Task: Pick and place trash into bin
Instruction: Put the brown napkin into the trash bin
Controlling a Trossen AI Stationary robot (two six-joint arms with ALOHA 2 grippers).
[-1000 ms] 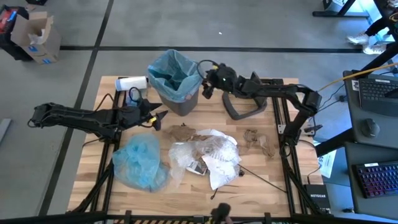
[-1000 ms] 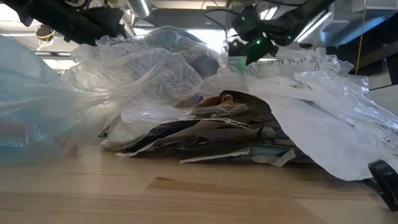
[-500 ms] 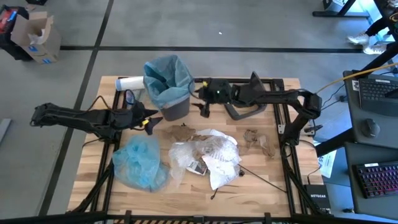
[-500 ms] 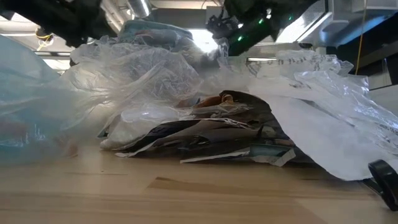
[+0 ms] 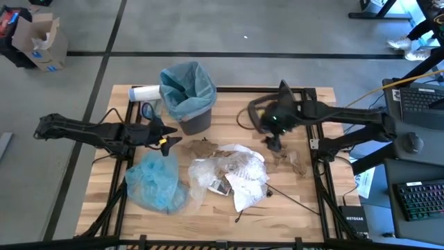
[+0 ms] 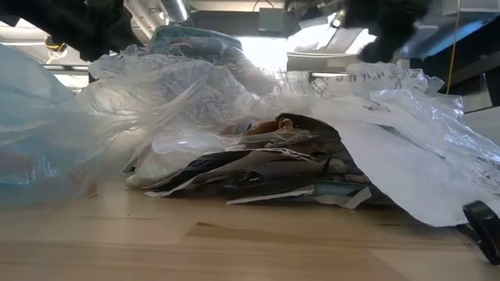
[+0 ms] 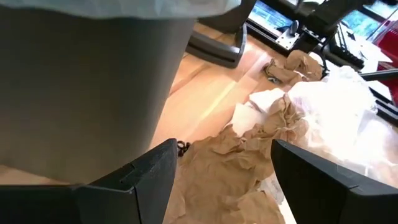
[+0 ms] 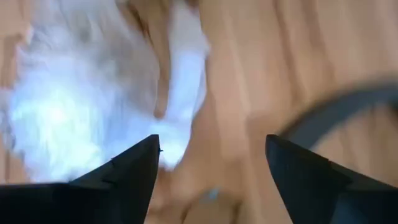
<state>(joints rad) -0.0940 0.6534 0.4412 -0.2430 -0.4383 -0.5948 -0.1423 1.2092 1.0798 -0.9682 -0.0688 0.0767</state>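
The bin [image 5: 187, 94], a dark grey wastebasket with a light blue liner, stands near the far edge of the tabletop [image 5: 309, 205], left of its middle, and its grey lid [image 5: 262, 119] lies on the boards to the right of it. The trash is mostly heaped in the middle of the tabletop: crumpled brown paper [image 5: 205, 148] at the far side of the heap, white plastic mailers [image 5: 243, 182] and clear wrap [image 5: 201, 177] below it, a printed packet [image 5: 222, 187] tucked among them, and a thin dark stick [image 5: 284, 194] pointing toward the near right corner. A loose blue bag [image 5: 156, 182] sits toward the near left. Another scrap of brown paper [image 5: 290, 158] lies apart, toward the right edge. The right gripper [image 5: 275, 144] hangs above the gap between the heap and that scrap, jaws wide and empty; its wrist view is smeared, so what lies under it is hard to say. The left gripper [image 5: 168, 137] waits beside the bin's base, jaws likewise spread with nothing between them, facing the brown paper. This looks like the reach for a fresh piece. Next, the right gripper needs to drop onto a scrap, close, lift clear and carry it over the bin's rim.
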